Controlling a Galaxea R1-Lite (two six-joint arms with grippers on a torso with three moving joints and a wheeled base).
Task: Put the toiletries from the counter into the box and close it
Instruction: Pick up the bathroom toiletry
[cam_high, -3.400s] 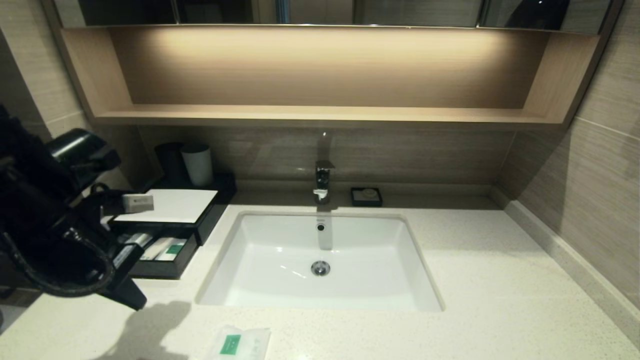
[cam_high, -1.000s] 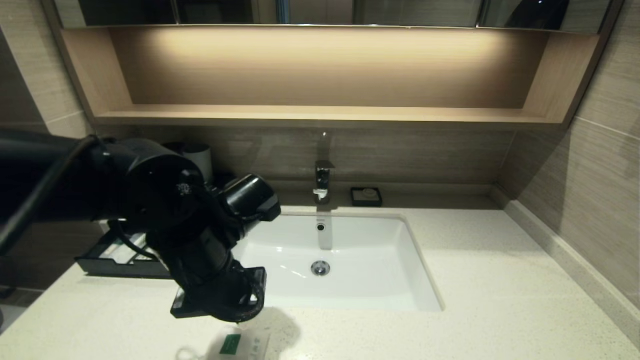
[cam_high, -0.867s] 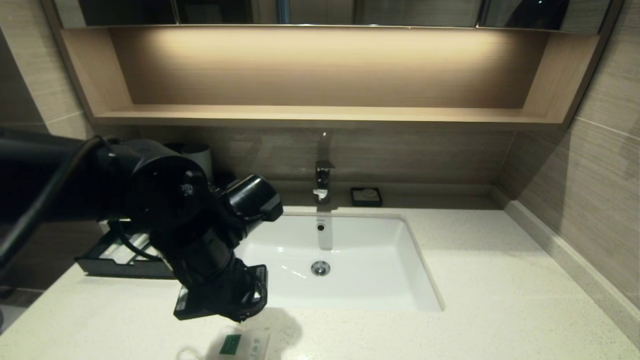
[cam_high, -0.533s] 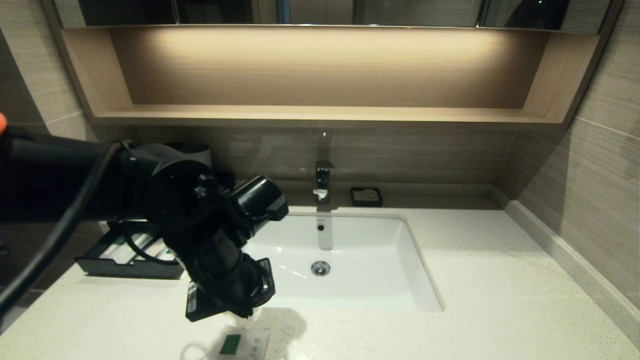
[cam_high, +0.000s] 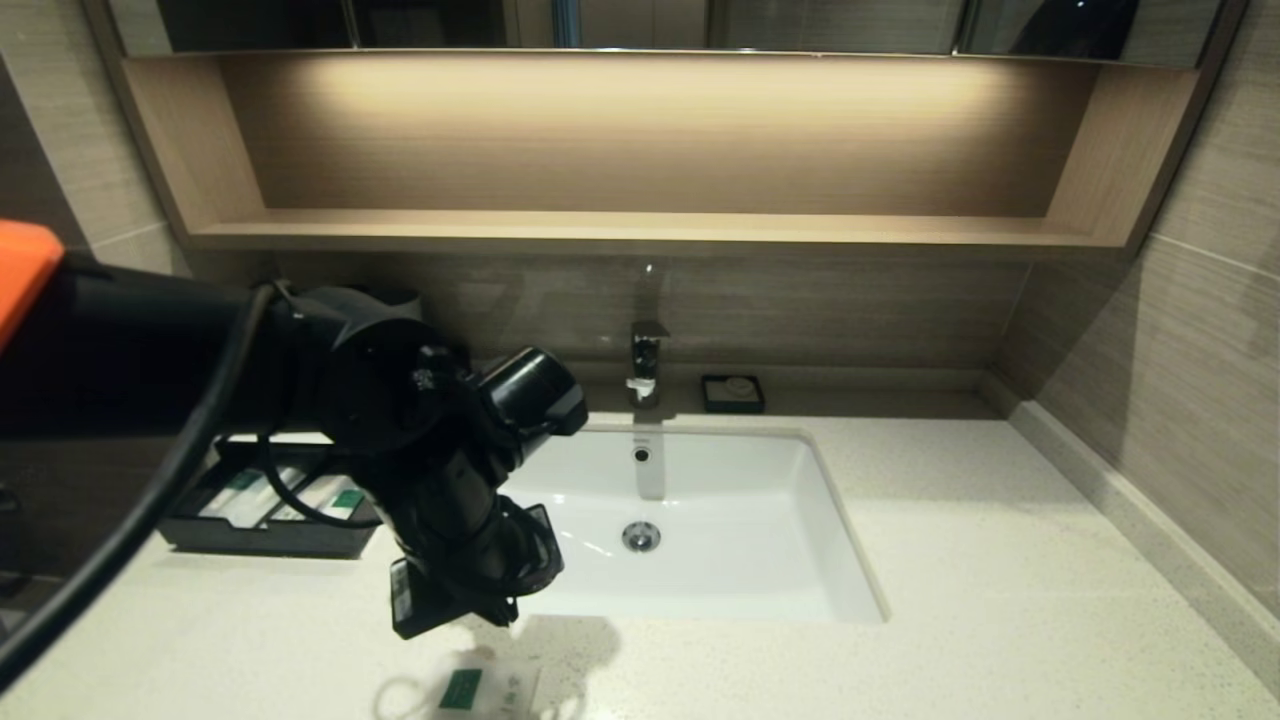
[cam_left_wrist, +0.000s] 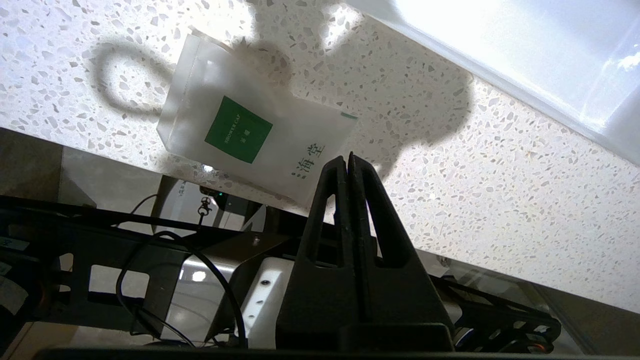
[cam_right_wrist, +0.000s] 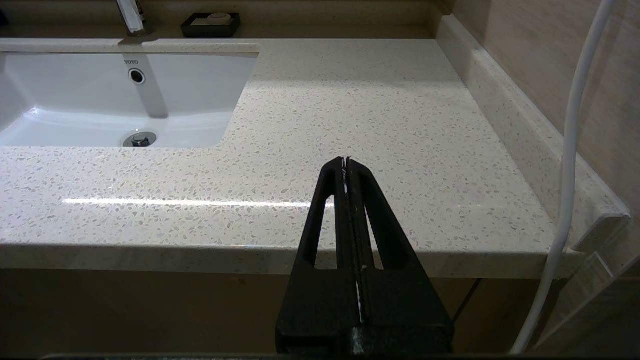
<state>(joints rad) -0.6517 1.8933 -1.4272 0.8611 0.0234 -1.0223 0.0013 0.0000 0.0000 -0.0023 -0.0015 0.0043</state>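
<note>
1. Swinging away from the box (cam_high: 262, 538) at the left of the counter (cam_high: 1000, 600), my left arm is now reaching across toward the near edge, and my left gripper (cam_left_wrist: 348, 162) is coming to hang just above the sachet (cam_high: 488, 692); a few seconds ago this same gripper was busy over the open drawer.

2. Lying in that pull-out drawer are the two toothbrushes (cam_high: 290, 495), their green labels showing, so I am judging that part of the job done while the drawer is standing open.

3. Resting flat on the speckled stone near the front edge, in front of the sink (cam_high: 760, 500), the sachet is showing its green square label in my left wrist view, one corner lying close to the counter's lip.

4. Pressing together with nothing between them, the left gripper's fingers are leaving no gap, so I am reckoning they will have to part before I can pinch this last item.

5. Waiting off to the right, my right gripper (cam_right_wrist: 346, 162) is parked low beyond the counter's front edge, its fingers likewise pressed together and holding nothing.
</note>
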